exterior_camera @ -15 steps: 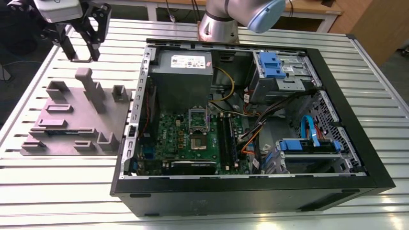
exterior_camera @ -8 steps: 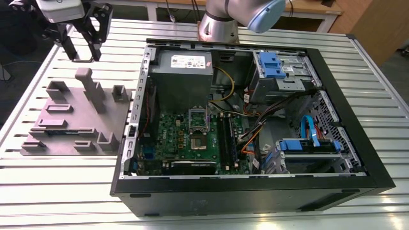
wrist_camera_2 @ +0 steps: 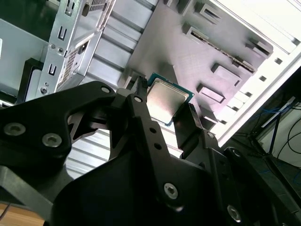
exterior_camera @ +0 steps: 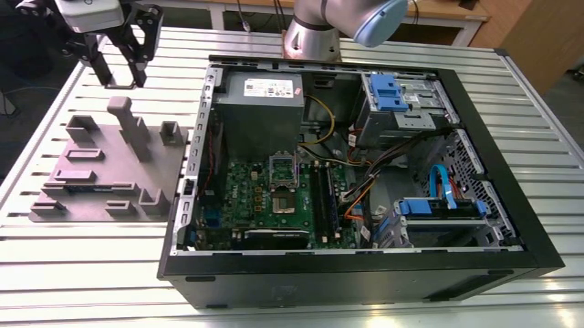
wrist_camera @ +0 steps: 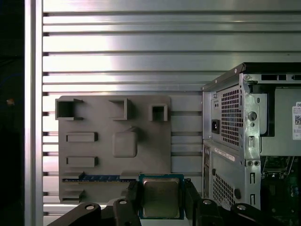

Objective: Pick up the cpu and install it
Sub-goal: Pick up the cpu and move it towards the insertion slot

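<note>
The cpu is a small square silver chip with a green edge. My gripper is shut on it, one black finger on each side. The second wrist view shows the cpu held the same way in the gripper, in the air above the grey fixture plate. In the exterior view the gripper hangs at the far left, above the back of the fixture plate and outside the open computer case. The dark socket lies on the green motherboard inside the case.
Black memory sticks stand beside the socket. A grey power supply, blue drive bays and loose cables crowd the case. Raised blocks stick up from the fixture plate, and a memory stick lies in one slot.
</note>
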`<action>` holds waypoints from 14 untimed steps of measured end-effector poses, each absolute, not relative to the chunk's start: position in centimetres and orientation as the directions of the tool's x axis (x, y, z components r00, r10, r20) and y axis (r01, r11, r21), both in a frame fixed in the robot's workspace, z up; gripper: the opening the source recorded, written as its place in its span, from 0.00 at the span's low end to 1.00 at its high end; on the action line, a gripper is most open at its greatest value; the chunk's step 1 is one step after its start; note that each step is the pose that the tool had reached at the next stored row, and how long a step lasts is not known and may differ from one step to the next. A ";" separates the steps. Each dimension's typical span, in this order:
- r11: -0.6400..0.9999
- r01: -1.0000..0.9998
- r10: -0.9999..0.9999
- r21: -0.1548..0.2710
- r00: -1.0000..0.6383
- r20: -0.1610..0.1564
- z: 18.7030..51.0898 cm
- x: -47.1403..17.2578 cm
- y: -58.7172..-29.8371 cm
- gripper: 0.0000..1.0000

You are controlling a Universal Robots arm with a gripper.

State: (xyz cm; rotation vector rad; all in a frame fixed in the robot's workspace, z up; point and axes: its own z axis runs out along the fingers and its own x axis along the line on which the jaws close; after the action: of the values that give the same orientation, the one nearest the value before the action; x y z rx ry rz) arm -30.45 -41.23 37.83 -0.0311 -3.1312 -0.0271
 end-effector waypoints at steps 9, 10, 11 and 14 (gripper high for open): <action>1.000 0.020 0.020 0.017 -1.000 0.010 37.8 -30.1 -41.2 0.47; 1.000 0.020 0.020 0.017 -1.000 0.010 37.8 -30.0 -41.2 0.47; 1.000 0.020 0.020 0.017 -1.000 0.010 37.8 -30.0 -41.2 0.47; 1.000 0.020 0.020 0.017 -1.000 0.010 37.8 -29.8 -41.2 0.47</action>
State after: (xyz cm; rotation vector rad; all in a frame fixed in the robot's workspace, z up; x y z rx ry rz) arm -29.82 -41.23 37.83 -0.0311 -3.1312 -0.0272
